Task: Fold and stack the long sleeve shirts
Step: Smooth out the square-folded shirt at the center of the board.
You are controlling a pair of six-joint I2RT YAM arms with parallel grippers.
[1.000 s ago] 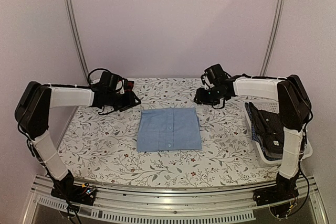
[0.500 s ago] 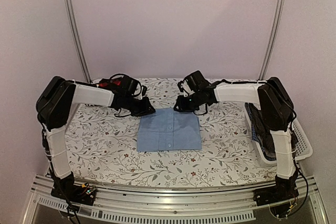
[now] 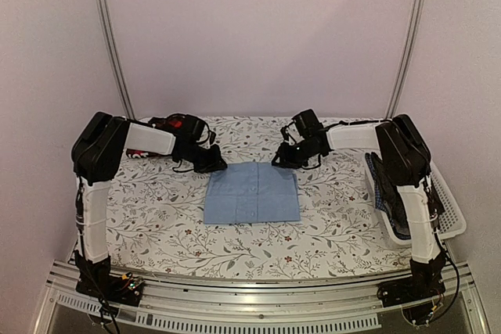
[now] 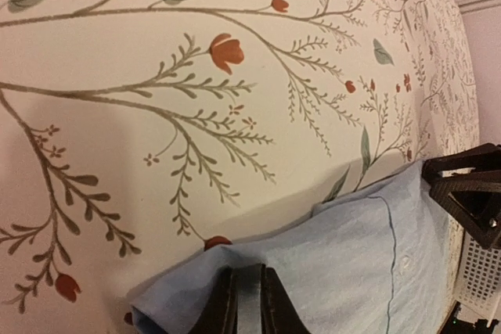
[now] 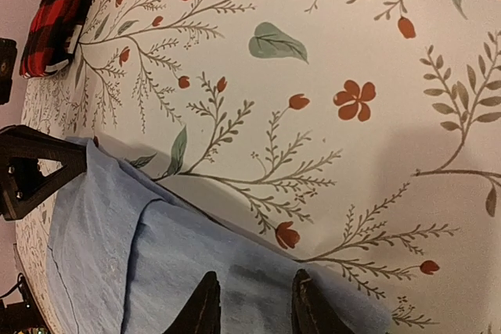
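1. Light blue button-front cloth shirt (image 3: 252, 192) lies flat at the middle of the floral-patterned bench (image 3: 156, 209), already folded to a near-square panel. Its button line runs from far edge to near edge.
2. Left pincer (image 3: 213, 163) sits at the panel's far left corner. In its wrist view the left pincer (image 4: 249, 273) is pressed nearly together, with a thin strip of the blue shirt (image 4: 352, 271) pinched between its two dark fingers.
3. Right pincer (image 3: 280, 160) sits at the far right corner. In its wrist view the right pincer (image 5: 252, 281) stands wider, opening at the edge of the blue shirt (image 5: 117, 256).
4. Governing relation: both pincers are on the far edge, which runs left to right between them. The whole body of the shirt lies on the side towards the arm bases.
5. Each arm is nearer its own corner, and neither is better placed for the other's.
6. Judgement: any fold or lift from here would bring the far edge towards the near edge, across the button line. The two corners need to travel level or the panel will skew.
7. Other stock: a red-and-black plaid shirt (image 5: 63, 5) lies at the far left of the bench, well apart. Dark shirts (image 3: 391, 193) wait in the white plastic basket (image 3: 450, 209) at the right.
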